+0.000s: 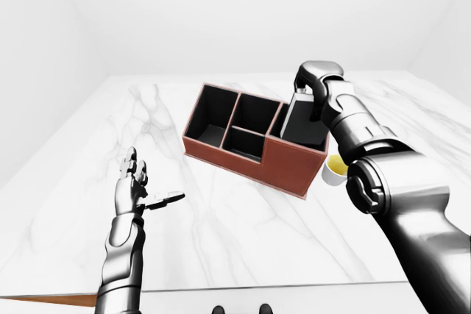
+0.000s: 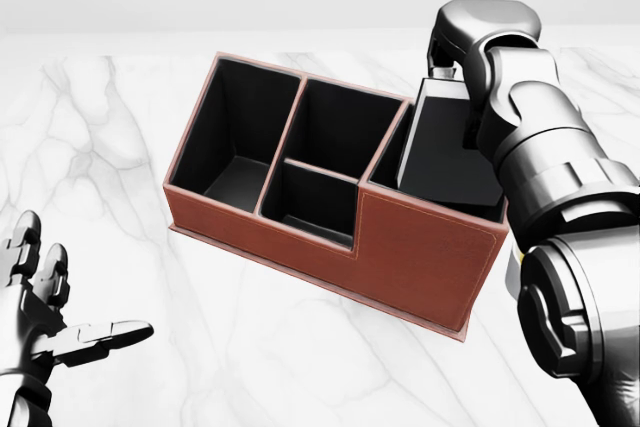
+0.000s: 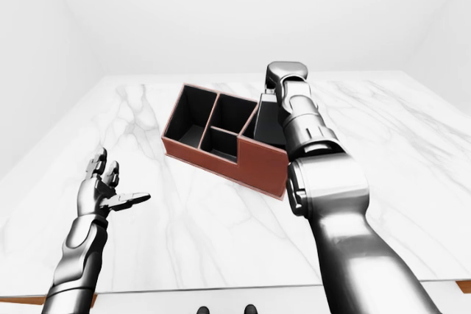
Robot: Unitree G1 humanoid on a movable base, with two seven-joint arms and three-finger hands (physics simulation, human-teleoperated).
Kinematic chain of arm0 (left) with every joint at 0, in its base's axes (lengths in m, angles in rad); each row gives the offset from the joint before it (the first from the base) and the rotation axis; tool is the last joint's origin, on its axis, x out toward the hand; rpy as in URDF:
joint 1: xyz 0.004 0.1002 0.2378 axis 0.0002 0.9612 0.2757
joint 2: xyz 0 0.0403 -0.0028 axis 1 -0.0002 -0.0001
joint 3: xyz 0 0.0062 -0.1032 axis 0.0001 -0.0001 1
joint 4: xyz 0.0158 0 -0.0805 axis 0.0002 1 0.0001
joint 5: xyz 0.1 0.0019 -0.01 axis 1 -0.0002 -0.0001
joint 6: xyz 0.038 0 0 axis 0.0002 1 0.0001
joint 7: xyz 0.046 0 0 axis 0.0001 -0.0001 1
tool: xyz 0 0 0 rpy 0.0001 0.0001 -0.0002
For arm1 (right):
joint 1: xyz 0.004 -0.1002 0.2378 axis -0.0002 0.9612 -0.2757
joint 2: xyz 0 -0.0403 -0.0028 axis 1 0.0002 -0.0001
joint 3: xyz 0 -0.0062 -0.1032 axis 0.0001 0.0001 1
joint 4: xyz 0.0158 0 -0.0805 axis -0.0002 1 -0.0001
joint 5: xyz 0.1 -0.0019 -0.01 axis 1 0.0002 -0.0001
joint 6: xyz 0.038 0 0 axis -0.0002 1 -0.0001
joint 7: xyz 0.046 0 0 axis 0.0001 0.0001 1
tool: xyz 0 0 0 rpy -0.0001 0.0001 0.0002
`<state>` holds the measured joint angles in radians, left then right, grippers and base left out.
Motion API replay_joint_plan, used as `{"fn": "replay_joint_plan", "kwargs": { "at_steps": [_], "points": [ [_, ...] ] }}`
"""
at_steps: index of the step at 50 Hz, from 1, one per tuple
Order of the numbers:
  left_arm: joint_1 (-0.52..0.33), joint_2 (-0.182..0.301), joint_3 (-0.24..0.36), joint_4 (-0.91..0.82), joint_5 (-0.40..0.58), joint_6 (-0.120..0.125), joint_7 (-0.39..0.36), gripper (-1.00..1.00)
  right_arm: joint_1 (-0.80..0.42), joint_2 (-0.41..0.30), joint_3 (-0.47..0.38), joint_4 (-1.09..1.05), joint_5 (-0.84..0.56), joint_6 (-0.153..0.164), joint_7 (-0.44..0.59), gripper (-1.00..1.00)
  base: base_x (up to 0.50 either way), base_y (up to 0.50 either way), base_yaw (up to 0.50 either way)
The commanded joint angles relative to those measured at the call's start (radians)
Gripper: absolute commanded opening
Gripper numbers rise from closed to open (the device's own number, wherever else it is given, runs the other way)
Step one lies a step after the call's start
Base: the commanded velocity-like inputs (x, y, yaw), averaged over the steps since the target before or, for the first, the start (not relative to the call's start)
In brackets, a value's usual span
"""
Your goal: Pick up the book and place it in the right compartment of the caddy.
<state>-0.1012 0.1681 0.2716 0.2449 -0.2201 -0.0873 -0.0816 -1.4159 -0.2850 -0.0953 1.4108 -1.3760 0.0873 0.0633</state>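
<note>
Book [image 2: 445, 142]: dark slab, standing tilted in the right compartment of the caddy [image 2: 420, 267]. Lower end is below the rim; the book is still being lowered into the compartment. Upper end leans toward the top of the head view, long axis roughly upright.

Right hand [image 2: 450, 57]: at the book's top edge, directly above the compartment. Fingers are partly hidden behind wrist and book, but they still hold the book as it goes down.

Left hand [image 2: 40, 322]: fingers spread, holding nothing, low at the left of the head view, well apart from the caddy.

Judgement: placement nearly done. Remaining moves are further lowering into the compartment, then release and a lift straight up along the book's long axis.

Yellow cup [image 1: 335, 168] just right of the caddy, beside the right forearm.
</note>
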Motion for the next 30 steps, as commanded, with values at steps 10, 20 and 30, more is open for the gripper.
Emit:
{"fn": "replay_joint_plan", "kwargs": {
  "at_steps": [10,20,30],
  "points": [
    [-0.026,0.019,-0.001,0.061,-0.012,0.000,0.002,1.00,0.022,0.014,-0.010,-0.013,-0.036,0.000,-0.012,-1.00,0.00,0.00,0.00],
    [-0.039,0.023,-0.004,0.092,-0.011,0.000,0.003,1.00,0.041,0.024,-0.016,-0.011,-0.042,0.000,-0.012,-1.00,0.00,0.00,0.00],
    [-0.041,0.027,-0.002,0.101,-0.015,0.000,0.003,1.00,0.061,0.035,-0.020,-0.010,-0.050,0.000,-0.005,-1.00,0.00,0.00,0.00]
  ]
}}
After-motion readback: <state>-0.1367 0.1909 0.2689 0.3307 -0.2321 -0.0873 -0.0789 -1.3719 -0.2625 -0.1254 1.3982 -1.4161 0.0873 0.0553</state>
